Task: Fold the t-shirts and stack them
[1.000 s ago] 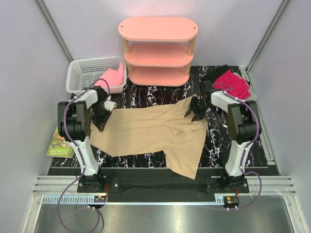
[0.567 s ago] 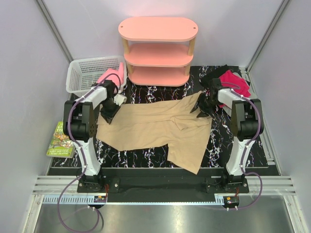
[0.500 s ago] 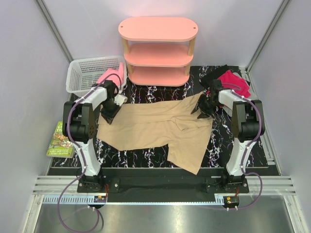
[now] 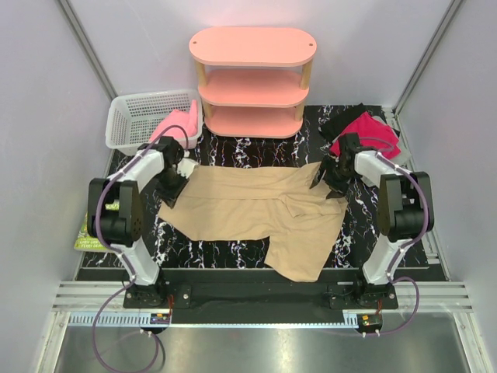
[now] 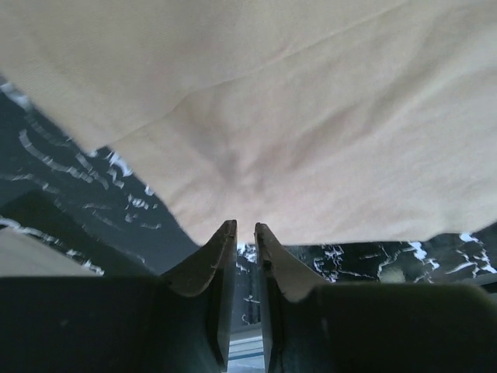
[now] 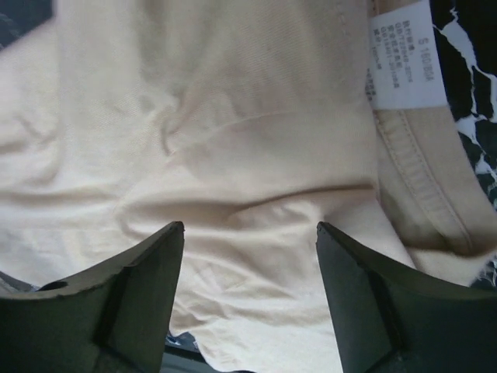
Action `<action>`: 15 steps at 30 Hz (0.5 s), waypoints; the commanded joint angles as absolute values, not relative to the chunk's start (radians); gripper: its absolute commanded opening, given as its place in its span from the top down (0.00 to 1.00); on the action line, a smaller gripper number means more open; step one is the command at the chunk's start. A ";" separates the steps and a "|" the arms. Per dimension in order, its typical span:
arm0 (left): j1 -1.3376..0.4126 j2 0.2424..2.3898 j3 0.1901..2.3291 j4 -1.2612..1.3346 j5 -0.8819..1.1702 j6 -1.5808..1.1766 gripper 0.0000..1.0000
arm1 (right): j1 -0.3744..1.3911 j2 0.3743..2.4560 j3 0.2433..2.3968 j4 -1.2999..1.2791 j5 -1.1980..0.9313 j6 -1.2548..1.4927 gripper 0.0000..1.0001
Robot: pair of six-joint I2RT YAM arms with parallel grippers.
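Observation:
The large tan t-shirt (image 4: pixel 256 206) lies spread on the black marbled table (image 4: pixel 233 151). My left gripper (image 4: pixel 172 186) is at its left edge. In the left wrist view the jaws (image 5: pixel 245 229) are nearly closed, their empty tips just above the cloth's edge (image 5: pixel 272 132). My right gripper (image 4: pixel 330 180) is at the shirt's right edge. In the right wrist view it (image 6: pixel 250 227) is wide open over the cloth, near the collar (image 6: pixel 419 171) and white label (image 6: pixel 396 54). The magenta-red shirt (image 4: pixel 371 132) lies on a black one (image 4: pixel 342 118) at the back right. A light pink shirt (image 4: pixel 178 124) hangs from the basket. The grey shirt is partly in view under the magenta-red one.
A pink three-tier shelf (image 4: pixel 252 81) stands at the back centre. A white mesh basket (image 4: pixel 136 113) sits at the back left. A book (image 4: pixel 95 229) lies off the mat at the left. Walls close in both sides.
Both grippers moved away and to the right with the tan shirt's corners, then came back nearer. The shirt now lies flatter with a straight far edge.

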State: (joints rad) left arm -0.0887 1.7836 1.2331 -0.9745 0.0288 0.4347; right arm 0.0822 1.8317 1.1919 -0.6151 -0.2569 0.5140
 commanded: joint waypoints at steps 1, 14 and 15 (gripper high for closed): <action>-0.086 1.571 1.255 -1.015 0.098 0.442 0.78 | 0.098 1.665 1.264 -0.630 -0.201 0.499 0.19; -0.086 1.390 0.931 -0.933 0.072 0.471 0.77 | 0.374 1.116 0.764 -0.787 -0.282 0.742 0.21; -0.086 1.393 0.927 -0.927 0.072 0.468 0.77 | 0.383 1.050 0.738 -0.807 -0.293 0.780 0.21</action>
